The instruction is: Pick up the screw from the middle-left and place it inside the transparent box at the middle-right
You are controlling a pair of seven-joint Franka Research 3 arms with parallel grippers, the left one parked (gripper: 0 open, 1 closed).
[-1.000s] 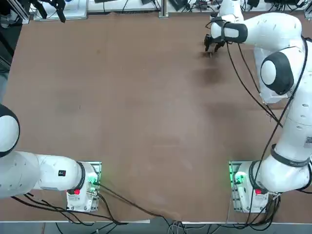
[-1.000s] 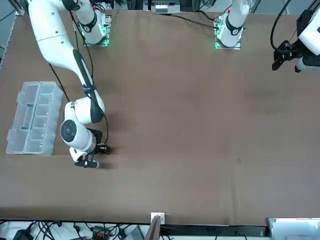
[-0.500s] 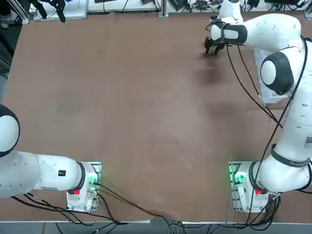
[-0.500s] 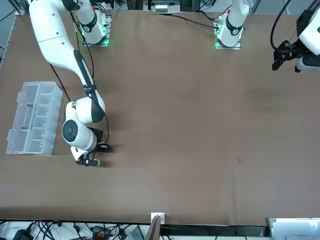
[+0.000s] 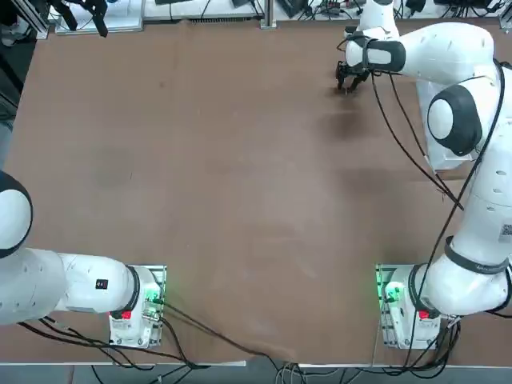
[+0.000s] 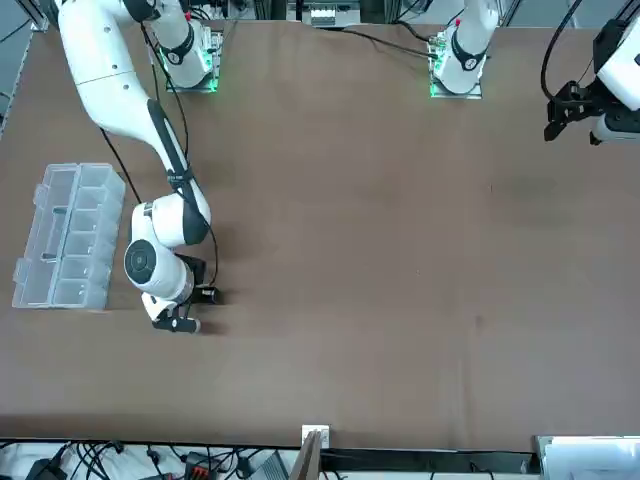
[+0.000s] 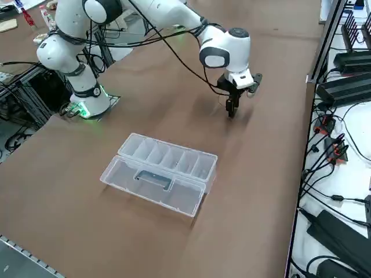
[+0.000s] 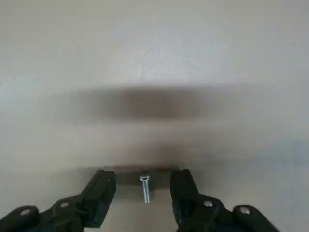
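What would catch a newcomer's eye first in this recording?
Probably the big white right arm, stretching across the table in the top view to its gripper near the far edge. Next, the clear compartment box with its lid swung open, on the bare brown table. Up close, a small metal screw stands out between the gripper's parted fingers.

Top view: right arm point(image 5: 490, 152) partly hides transparent box point(image 5: 450, 159).

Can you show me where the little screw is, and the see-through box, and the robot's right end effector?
Screw point(image 8: 146, 188): right wrist view, its shaft.
Transparent box point(image 7: 152, 179): right side view, its lid.
Right end effector point(image 8: 143, 193): right wrist view, between its fingertips.
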